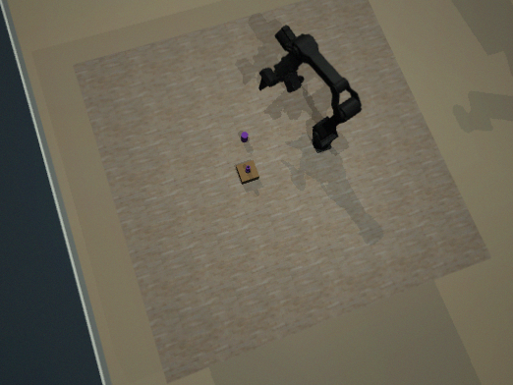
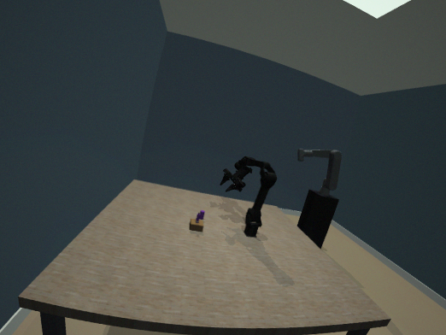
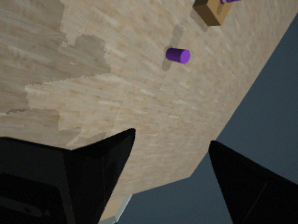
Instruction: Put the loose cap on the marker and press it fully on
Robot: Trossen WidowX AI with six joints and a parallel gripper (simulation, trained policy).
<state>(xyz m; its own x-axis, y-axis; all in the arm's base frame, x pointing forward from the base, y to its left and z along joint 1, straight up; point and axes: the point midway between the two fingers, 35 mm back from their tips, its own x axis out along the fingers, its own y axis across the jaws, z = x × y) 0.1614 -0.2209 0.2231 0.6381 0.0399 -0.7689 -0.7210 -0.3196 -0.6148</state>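
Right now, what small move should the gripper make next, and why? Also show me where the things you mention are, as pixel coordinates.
Probably ease the open gripper (image 1: 276, 87) (image 2: 227, 185) (image 3: 171, 139) down toward the purple cap (image 1: 244, 137) (image 2: 202, 213) (image 3: 178, 55), which stands loose on the table (image 1: 197, 246) (image 2: 205, 273) (image 3: 150, 95) beyond the fingertips, apart from the holder block (image 1: 250, 178) (image 2: 196, 226) (image 3: 208, 13).

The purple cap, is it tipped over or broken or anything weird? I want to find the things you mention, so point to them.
Nothing looks odd: the cap (image 1: 244, 137) (image 2: 202, 214) (image 3: 178, 55) stands upright and whole on the table, near the holder block (image 1: 244, 175) (image 2: 196, 227) (image 3: 211, 13).
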